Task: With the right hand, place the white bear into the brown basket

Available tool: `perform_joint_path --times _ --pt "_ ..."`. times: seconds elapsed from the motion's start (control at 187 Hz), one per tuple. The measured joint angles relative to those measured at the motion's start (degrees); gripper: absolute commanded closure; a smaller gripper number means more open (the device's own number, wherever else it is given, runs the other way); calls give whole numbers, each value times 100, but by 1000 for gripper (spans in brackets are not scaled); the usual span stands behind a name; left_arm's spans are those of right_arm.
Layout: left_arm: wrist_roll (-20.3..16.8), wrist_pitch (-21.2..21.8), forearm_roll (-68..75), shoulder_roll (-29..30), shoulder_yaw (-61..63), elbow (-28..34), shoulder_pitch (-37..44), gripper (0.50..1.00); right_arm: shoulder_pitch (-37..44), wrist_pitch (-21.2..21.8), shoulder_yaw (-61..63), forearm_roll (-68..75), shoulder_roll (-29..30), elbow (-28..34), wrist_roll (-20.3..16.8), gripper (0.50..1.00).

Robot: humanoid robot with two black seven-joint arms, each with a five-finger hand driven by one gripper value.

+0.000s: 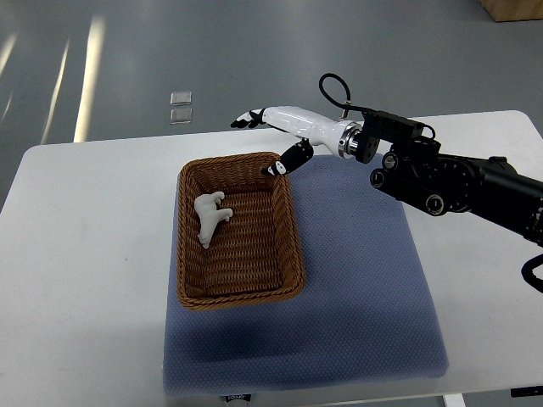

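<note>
The white bear [209,217] lies on its side inside the brown wicker basket [287,254], in its far left part. My right hand [270,140] hovers over the basket's far right corner, fingers spread toward the left, thumb hanging down, holding nothing. Its black arm comes in from the right edge. The left arm does not show.
The basket stands on a blue-grey mat [365,288] on a white table [85,254]. Two small clear squares [180,106] lie on the grey floor beyond the table's far edge. A brown box corner [513,8] shows at the top right.
</note>
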Motion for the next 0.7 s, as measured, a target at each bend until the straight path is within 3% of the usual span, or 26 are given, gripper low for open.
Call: perform_joint_path --times 0.332,0.664,0.702 --pt "0 0 -8 0 1 8 0 500 -892 -20 1776 3318 -72 -780 -207 652" --pt "0 0 -6 0 0 -32 0 500 -1487 -11 2316 5807 -206 -867 -257 650" --pt "0 0 -4 0 0 -31 0 500 -1529 5 2376 5913 -224 -863 -257 622"
